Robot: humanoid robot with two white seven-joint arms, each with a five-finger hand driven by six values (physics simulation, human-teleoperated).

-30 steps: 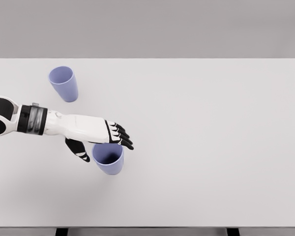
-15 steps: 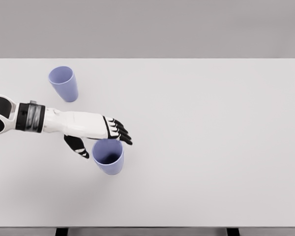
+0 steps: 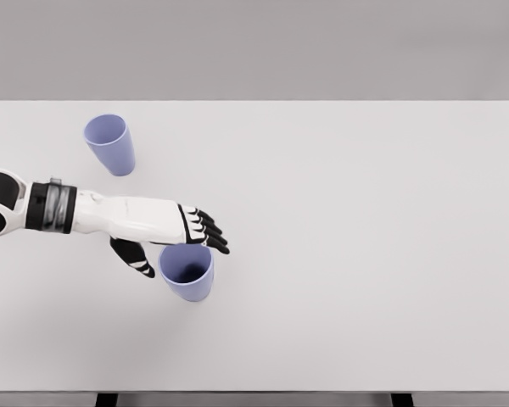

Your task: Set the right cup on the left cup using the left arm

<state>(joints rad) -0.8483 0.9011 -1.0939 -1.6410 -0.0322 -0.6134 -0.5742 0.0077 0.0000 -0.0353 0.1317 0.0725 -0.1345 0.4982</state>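
The left hand [image 3: 171, 235] hovers over the rim of the right cup [image 3: 187, 272] on the white table [image 3: 365, 212], fingers [image 3: 210, 235] extended and thumb spread, grasping nothing; the left cup [image 3: 110, 143] stands well apart behind, and a closing squeeze on the rim could tip the cup

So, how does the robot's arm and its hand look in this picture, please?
Only the left arm shows. Its forearm shell is smooth glossy white, with a dark grey and black band at the end nearer the elbow and a black patch at the rounded elbow joint. The left hand is white on the back, with black fingers bearing small white segments.
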